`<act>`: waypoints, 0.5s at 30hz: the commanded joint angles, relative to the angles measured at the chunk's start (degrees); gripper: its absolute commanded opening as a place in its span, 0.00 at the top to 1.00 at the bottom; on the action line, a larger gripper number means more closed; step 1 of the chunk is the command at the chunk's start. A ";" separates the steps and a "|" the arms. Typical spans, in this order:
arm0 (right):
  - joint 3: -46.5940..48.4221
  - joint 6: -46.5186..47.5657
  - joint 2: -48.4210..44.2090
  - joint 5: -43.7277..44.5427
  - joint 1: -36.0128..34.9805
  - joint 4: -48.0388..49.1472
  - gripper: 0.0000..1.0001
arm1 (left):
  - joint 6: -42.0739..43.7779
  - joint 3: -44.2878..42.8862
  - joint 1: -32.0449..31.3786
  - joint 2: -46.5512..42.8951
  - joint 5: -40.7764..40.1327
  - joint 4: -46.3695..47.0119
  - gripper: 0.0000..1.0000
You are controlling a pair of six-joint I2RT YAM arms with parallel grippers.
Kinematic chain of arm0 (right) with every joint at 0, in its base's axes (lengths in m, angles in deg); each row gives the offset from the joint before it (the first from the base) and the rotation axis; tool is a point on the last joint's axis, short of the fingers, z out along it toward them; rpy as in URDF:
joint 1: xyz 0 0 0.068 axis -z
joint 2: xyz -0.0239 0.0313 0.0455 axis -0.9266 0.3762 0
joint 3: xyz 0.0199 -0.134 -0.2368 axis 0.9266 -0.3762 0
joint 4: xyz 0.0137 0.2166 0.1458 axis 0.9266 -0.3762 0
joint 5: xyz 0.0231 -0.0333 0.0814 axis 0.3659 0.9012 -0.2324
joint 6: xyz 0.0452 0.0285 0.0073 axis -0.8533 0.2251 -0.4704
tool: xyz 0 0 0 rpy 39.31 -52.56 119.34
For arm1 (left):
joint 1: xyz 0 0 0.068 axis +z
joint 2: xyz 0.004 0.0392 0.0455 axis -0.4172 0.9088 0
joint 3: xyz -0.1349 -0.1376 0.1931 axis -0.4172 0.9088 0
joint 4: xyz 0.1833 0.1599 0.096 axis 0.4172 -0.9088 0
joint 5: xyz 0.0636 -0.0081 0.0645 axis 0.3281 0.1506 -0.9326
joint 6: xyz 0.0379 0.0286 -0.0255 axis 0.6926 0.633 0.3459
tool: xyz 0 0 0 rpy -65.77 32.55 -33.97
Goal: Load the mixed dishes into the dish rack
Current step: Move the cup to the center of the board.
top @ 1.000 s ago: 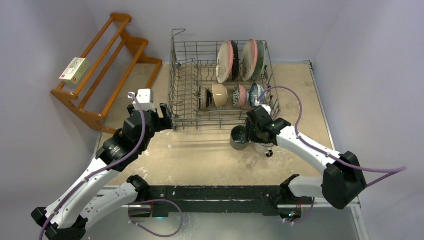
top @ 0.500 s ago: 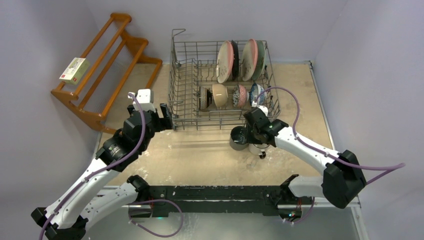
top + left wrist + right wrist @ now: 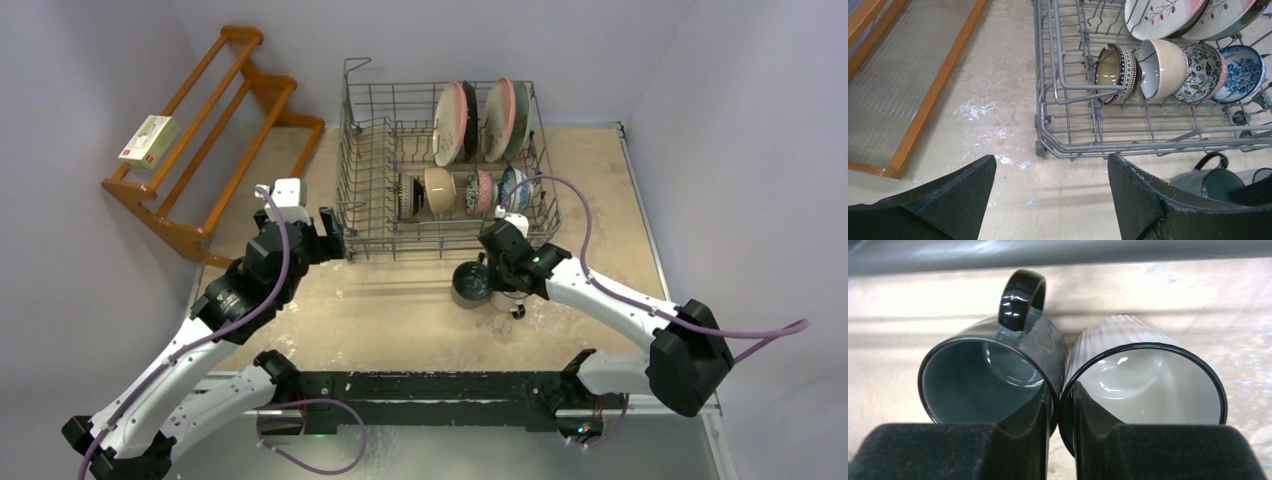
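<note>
We see the right gripper [image 3: 1060,396] closed to a narrow gap over two rims at once: one finger [image 3: 1024,427] sits inside the dark teal mug [image 3: 979,382], the other inside the white mug [image 3: 1144,382]. The mugs' touching walls are pinched between them. Both mugs point their mouths at the wrist camera, and the teal one's handle points up. From above they sit just in front of the dish rack [image 3: 346,165], near its right front corner. We cannot tell whether they are off the table [image 3: 400,312].

The left gripper [image 3: 1050,200] is spread wide and holds nothing. It hangs over bare table just before the rack's near left corner, apart from the wire.

In the rack, the large plates [image 3: 452,122] stand on edge in the back row – pink-and-white faces with a branch motif, a mint green one and a dark one behind. In front of them four bowls stand on edge in a line: a dark patterned bowl [image 3: 1119,67], a beige bowl [image 3: 1164,67], a floral bowl [image 3: 1205,74] and a blue-and-white bowl [image 3: 1243,72]. The rack's left part holds no dishes.

Off to the left a wooden shelf [image 3: 205,125] leans at the wall – a small box [image 3: 149,139] rests on it
</note>
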 commanded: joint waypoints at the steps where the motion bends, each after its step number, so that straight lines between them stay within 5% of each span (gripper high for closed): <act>1: 1.92 -2.26 0.14 -5.18 -5.90 2.91 1.00 | 0.65 0.67 0.37 -0.55 -0.09 1.64 0.20; 15: 11.62 3.13 9.41 -4.12 -19.27 9.34 1.00 | -0.60 0.32 0.38 -2.15 -4.71 0.23 0.20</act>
